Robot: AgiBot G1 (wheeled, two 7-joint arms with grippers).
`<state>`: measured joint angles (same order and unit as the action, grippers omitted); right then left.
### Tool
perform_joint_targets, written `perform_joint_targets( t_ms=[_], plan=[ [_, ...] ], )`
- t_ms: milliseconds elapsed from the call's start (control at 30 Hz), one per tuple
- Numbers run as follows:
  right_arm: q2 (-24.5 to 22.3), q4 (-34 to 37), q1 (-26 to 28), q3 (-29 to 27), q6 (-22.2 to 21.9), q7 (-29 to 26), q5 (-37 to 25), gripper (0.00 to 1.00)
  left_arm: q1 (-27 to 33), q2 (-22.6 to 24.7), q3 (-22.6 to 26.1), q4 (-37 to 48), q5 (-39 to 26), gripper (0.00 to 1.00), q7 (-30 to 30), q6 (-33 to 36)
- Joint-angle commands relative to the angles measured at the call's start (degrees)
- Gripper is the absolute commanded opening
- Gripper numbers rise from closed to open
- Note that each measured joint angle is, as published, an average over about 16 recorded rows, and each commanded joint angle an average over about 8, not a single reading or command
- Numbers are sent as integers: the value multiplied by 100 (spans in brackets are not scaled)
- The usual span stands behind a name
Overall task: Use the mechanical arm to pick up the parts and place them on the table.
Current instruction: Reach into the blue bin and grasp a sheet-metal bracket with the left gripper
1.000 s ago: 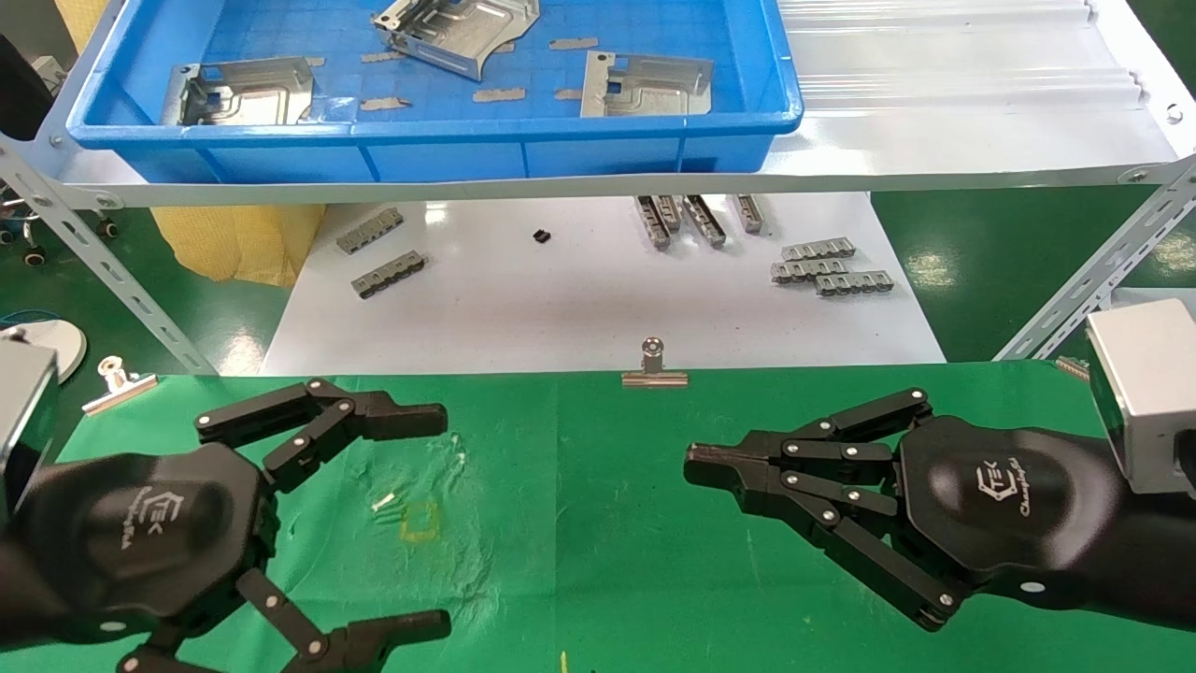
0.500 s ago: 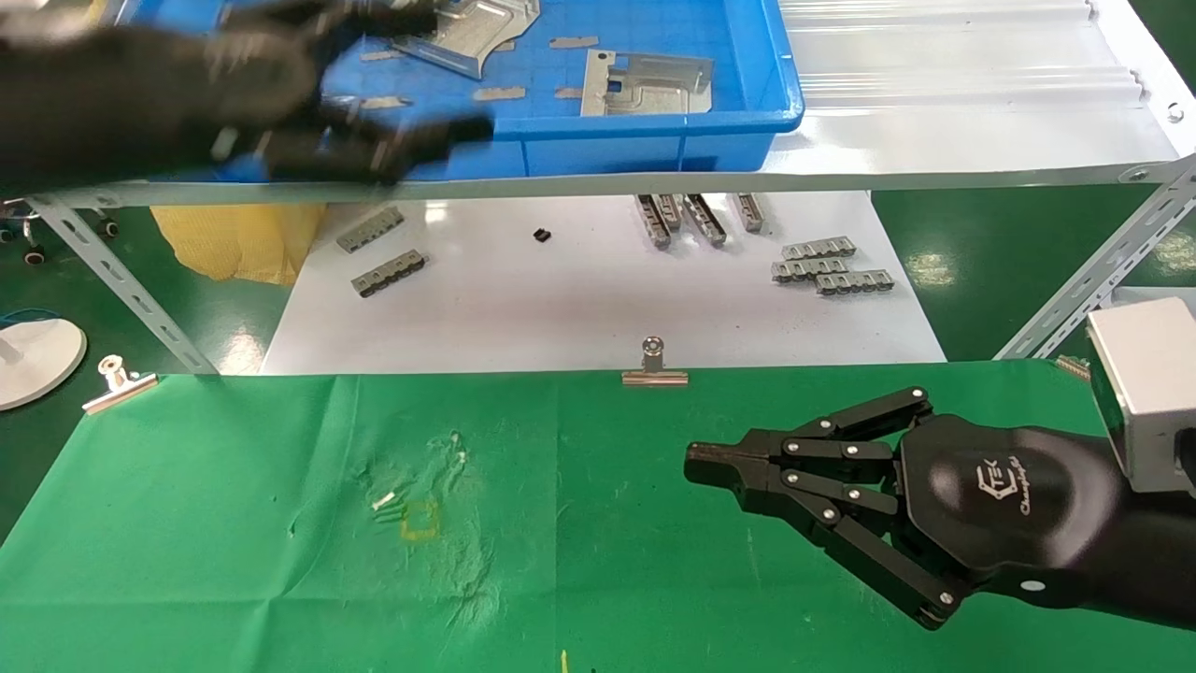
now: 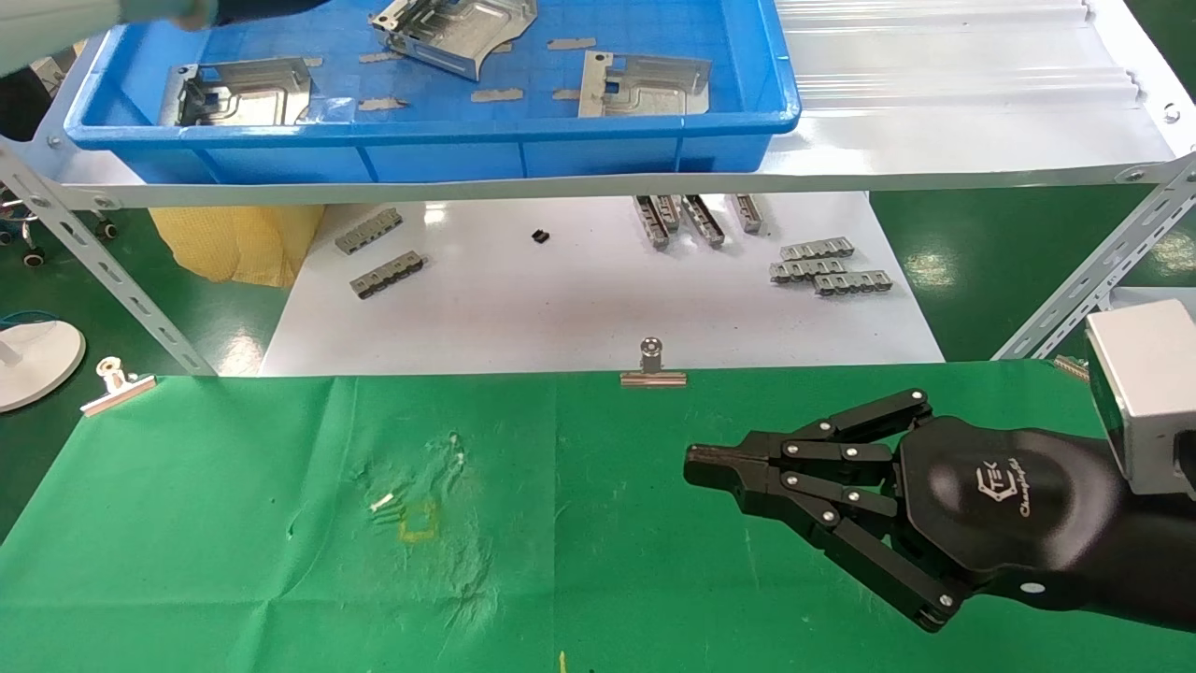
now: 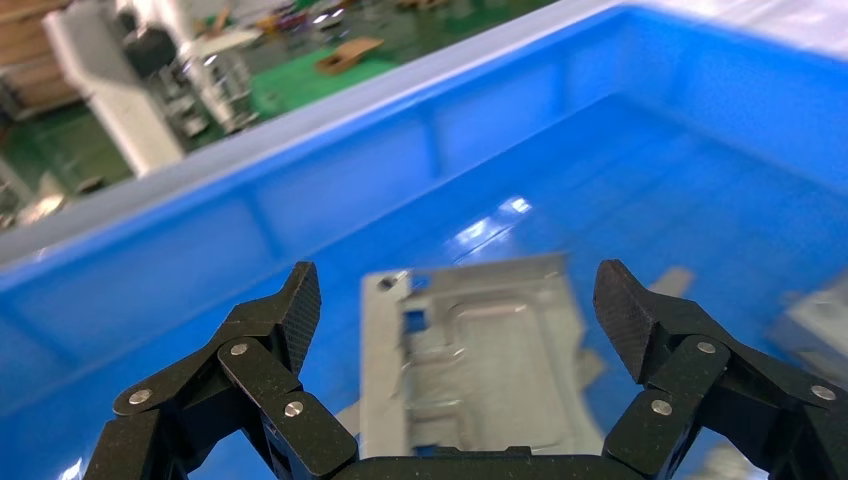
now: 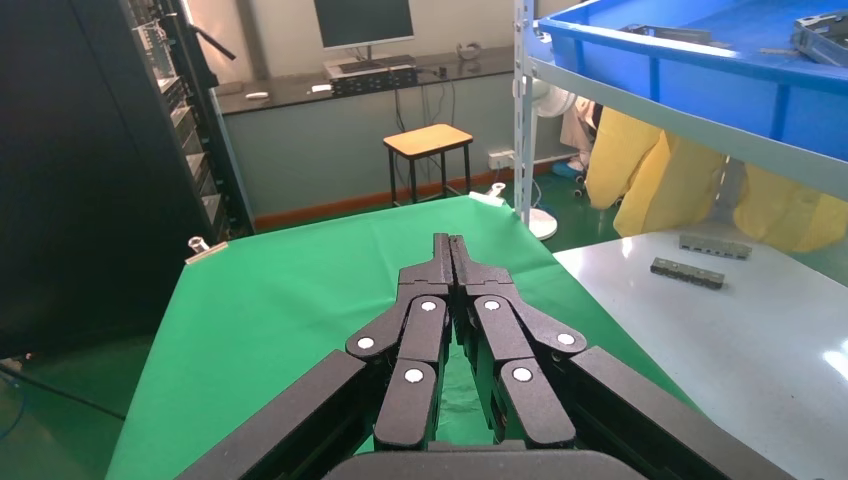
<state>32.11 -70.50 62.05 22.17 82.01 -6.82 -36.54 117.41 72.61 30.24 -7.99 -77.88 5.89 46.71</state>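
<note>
The left claw (image 4: 460, 335) hangs inside the blue tray (image 3: 561, 154), fingers spread wide and gripping nothing, with one of the parts (image 4: 480, 365) lying flat on the tray floor just beyond its fingertips (image 4: 300, 300). In the head view only a blurred piece of the left arm shows at the tray's far left corner. Three parts sit in the tray: one at its left end (image 3: 238, 89), one tilted near the middle (image 3: 458, 28) and one to the right (image 3: 645, 84).

These plates are stamped sheet metal, silvery with a dull sheen, embossed with grooves, pierced with cut-outs and bent up at the edge tabs. They will likely handle as stiff, fairly light and slick (thin edges lying flush on smooth plastic give the fingers little to catch). The raised tabs or the two long edges look like the best hold, pinched across the narrow width.

The table (image 3: 234, 561), covered in wrinkled green cloth and clipped along its far edge, carries no parts yet. The right claw (image 3: 710, 463) rests closed above its right side, idle.
</note>
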Motion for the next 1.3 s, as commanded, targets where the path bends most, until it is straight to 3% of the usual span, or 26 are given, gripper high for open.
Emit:
perform_joint_targets(
  t_ms=[33,100,133,567,1300],
  plan=[
    [0,0,0,0,0,0,0,100,112,178,21,319,-54,29,-16,-307],
    [0,0,0,0,0,0,0,100,154,254,39,493,-83,4,37,-415],
    [0,0,0,0,0,0,0,100,169,279,46,563,-93,0,72,-445],
    [0,0,0,0,0,0,0,100,224,370,210,850,-331,0,509,-368],
    [0,0,0,0,0,0,0,100,100,366,311,673,-468,0,461,-636]
  ],
)
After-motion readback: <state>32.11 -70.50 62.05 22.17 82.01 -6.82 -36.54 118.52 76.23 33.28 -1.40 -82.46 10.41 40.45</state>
